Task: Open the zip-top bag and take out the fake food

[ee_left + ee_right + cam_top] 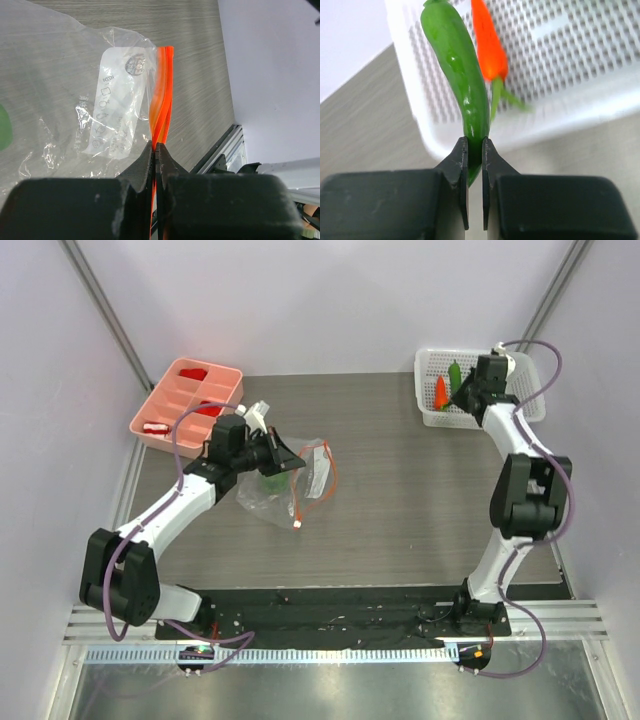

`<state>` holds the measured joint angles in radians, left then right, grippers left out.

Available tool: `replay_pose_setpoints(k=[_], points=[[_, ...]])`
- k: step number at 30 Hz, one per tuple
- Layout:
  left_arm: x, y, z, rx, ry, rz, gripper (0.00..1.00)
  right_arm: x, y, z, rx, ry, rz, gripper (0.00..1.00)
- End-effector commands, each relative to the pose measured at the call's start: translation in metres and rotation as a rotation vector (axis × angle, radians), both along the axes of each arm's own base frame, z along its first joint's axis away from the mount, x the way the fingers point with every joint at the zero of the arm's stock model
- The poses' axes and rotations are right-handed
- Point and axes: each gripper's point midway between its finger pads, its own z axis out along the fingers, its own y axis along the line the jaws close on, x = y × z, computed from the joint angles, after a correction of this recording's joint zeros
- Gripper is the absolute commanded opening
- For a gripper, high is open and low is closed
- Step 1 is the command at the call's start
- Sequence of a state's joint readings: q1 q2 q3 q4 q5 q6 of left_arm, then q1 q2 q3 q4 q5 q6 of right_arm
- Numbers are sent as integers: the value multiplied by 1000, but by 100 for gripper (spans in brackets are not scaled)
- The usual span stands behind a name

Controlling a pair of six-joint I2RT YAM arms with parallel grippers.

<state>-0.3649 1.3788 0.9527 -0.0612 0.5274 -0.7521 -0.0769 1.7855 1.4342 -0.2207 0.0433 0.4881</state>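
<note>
The clear zip-top bag (285,490) lies crumpled left of the table's middle, and a green piece of fake food (270,481) shows through the plastic. My left gripper (155,146) is shut on the bag's orange-red zip strip (162,95), which twists upward from the pinch; the left gripper (290,462) sits at the bag's left side. At the far right, my right gripper (475,142) is shut on the tip of a green chili (457,65), held over the white mesh basket (560,105). An orange carrot-like piece (489,45) lies inside that basket.
A pink divided tray (188,400) with small red blocks stands at the back left. The white mesh basket (430,360) occupies the back right corner. A white printed label (122,100) is on the bag. Grey walls close in both sides.
</note>
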Motion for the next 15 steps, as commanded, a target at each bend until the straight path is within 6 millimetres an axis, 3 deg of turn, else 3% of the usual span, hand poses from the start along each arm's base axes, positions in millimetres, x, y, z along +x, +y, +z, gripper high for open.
replay_pose_setpoints(k=[1,2,3,4,5,7,8,11,13,15], points=[[1,0,9,-17,-37,-5,0,56,-25,24,-82,-70,-10,1],[1,0,9,-18,-36,-8,0,65,-30,34,-92,-93,-22,2],[1,0,9,-18,-37,-6,0,72,-35,17,-95,-60,-32,3],[1,0,10,-17,-39,-7,0,74,-39,14,-97,-50,-35,5],[1,0,9,-16,-38,-5,0,80,-42,17,-105,-59,-42,18],[2,1,10,-16,-41,-1,0,82,-52,5,-134,-21,-77,40],[1,1,10,-16,-40,-3,0,85,-55,11,-144,-25,-87,52],[2,1,10,-17,-39,-2,0,79,-55,8,-155,20,-83,64],[2,1,10,-19,-37,-3,0,70,-52,22,-153,4,-87,67],[1,1,10,-20,-36,-5,0,58,-42,18,-150,15,-76,70]])
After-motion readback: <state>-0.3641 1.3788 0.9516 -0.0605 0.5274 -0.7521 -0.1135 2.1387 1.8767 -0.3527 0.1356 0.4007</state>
